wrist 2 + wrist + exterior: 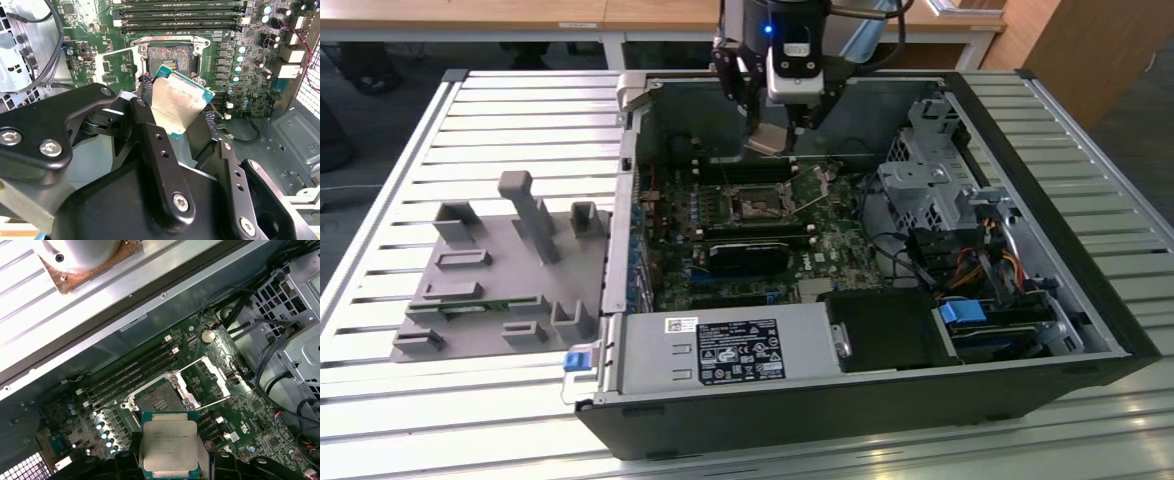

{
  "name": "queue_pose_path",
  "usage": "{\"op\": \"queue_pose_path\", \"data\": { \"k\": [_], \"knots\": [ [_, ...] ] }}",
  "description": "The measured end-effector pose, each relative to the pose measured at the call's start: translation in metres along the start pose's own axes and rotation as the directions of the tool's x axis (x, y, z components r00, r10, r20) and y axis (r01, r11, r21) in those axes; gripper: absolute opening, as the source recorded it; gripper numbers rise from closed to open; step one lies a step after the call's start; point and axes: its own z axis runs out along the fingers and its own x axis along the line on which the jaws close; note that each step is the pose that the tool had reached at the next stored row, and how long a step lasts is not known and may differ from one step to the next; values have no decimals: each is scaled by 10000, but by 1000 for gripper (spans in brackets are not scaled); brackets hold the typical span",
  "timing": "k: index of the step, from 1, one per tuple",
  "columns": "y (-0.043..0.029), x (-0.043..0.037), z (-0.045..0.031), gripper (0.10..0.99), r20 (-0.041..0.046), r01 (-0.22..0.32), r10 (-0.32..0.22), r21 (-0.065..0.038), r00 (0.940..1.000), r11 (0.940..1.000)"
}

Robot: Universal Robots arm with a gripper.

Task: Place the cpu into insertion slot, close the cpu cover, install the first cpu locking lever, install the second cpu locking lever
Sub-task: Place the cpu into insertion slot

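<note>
Computer case (1067, 300), its side open, lies on a slatted metal table (520, 110), with a grey moulded fixture (494, 270) beside it on the exterior view's left. The gripper (774, 138) hangs inside the case over the far part of the green board (841, 250), clamped on the cpu (177, 107). In the second wrist view its black fingers (150, 135) pinch the chip by two opposite edges, the dull metal top facing the camera and a thin green rim showing around it. The cpu is in the air, clear of the board. In both wrist views it sits just short of the insertion slot (157, 402) and does not touch it. The slot is bare, its field of contacts uncovered. The cpu cover (218, 376) is swung open and lies just beside the slot, green board visible through its window, with two thin metal levers (212, 402) standing free along its sides. Long black memory slots (135, 372) run along the slot's other side — a labelled grey box (720, 350) fills the near corner of the case
</note>
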Motion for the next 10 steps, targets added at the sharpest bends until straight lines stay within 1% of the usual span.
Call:
{"op": "queue_pose_path", "data": {
  "k": [10],
  "knots": [
    [-2,0,23,525,0,0,0,0,10000,10000]
  ]
}}
